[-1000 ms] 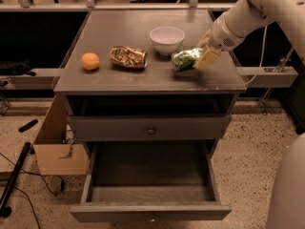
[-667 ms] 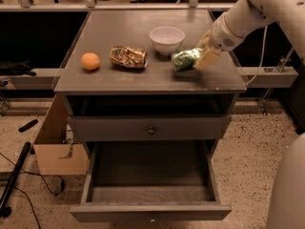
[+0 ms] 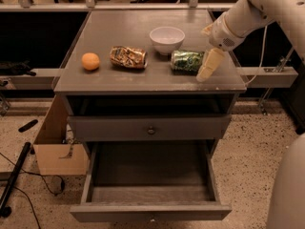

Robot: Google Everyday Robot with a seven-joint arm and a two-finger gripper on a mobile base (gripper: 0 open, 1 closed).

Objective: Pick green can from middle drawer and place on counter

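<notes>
The green can (image 3: 187,61) lies on its side on the counter (image 3: 124,27), near the right front, just in front of a white bowl. My gripper (image 3: 208,49) is right beside the can's right end, open, with one pale finger (image 3: 210,65) reaching down to the counter's front right edge. The can looks free of the fingers. The middle drawer (image 3: 148,173) is pulled out below, and its grey floor is bare.
On the counter are a white bowl (image 3: 167,38), a crushed gold-brown can (image 3: 127,57) and an orange (image 3: 90,61). A shut drawer front with a dark knob (image 3: 150,129) sits above the open drawer. A cardboard box (image 3: 57,149) stands on the floor at the left.
The green can was held tilted in my gripper; now it lies on the counter. My gripper has opened and drawn slightly to the right of it.
</notes>
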